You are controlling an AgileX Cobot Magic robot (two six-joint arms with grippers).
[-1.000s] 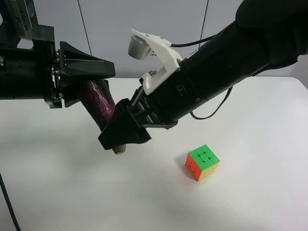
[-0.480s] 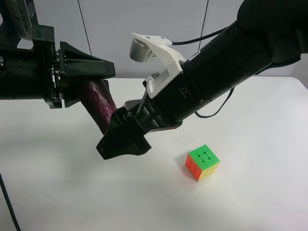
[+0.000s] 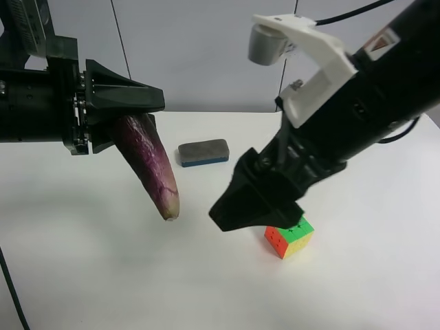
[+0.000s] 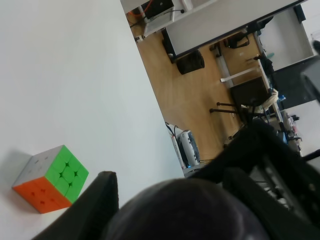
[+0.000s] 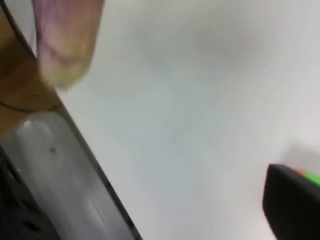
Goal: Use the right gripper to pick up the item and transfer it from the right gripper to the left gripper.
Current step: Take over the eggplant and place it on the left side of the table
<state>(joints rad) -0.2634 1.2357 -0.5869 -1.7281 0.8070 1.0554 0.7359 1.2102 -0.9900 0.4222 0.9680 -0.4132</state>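
**Surface and room.** White matte table (image 3: 82,275), plain, with soft shadows under the arms. A pale grey panelled wall (image 3: 206,55) stands behind its far edge. The left wrist view shows wooden floor (image 4: 170,75) past the table edge, with dark furniture too small to identify.

**Eggplant** (image 3: 148,161). Long, tapering and glossy dark purple, mottled paler along one side, with a pale blunt tip. It hangs tilted over the left part of the table, tip down and clear of the surface. The left gripper (image 3: 148,110) has its wide, flat black fingers clamped on the thick end, which they hide. The left wrist view shows that end only as a dark blur.

**Right gripper** (image 3: 227,216). Black and wedge-shaped, on a thick arm with a white bracket (image 3: 313,48) and a round grey camera (image 3: 265,45). It stands right of the eggplant, apart from it, holding nothing. The right wrist view, badly blurred, shows its fingers spread with bare table between.

**Puzzle cube** (image 3: 292,237). Green, orange and yellow faces. It sits on the table at near right, partly covered by the right gripper.

**Eraser block** (image 3: 203,152). Grey top, blue lower edge, rounded corners. It lies flat toward the far side.
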